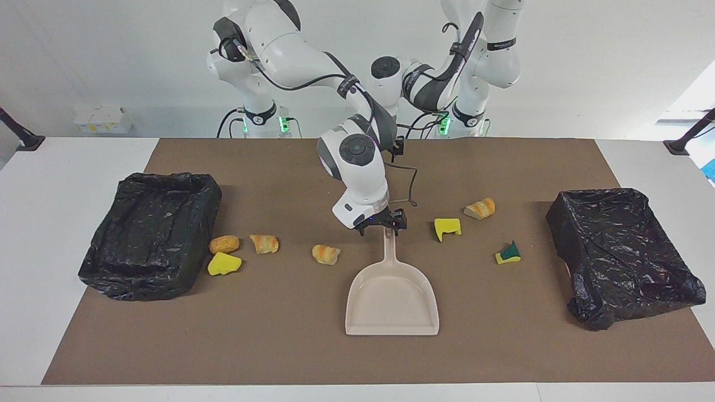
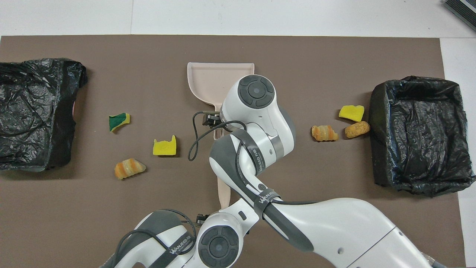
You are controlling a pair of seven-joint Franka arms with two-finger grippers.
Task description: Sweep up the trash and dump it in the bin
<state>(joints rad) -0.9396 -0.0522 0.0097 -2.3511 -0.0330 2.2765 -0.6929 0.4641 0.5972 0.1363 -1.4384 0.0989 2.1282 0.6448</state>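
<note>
Right gripper (image 1: pixel 381 228) spread above dustpan (image 1: pixel 392 301) handle at mat centre; left gripper hidden over brush (image 2: pixel 224 190), grip untellable. Trash (image 1: pixel 325 254) scattered mid-mat between bins (image 1: pixel 151 234). Next: clamp handle.

A dustpan (image 1: pixel 391 296) lies mid-surface, scraps (image 1: pixel 448 227) scattered to both sides. A bin (image 1: pixel 149 234) sits near each end edge.
</note>
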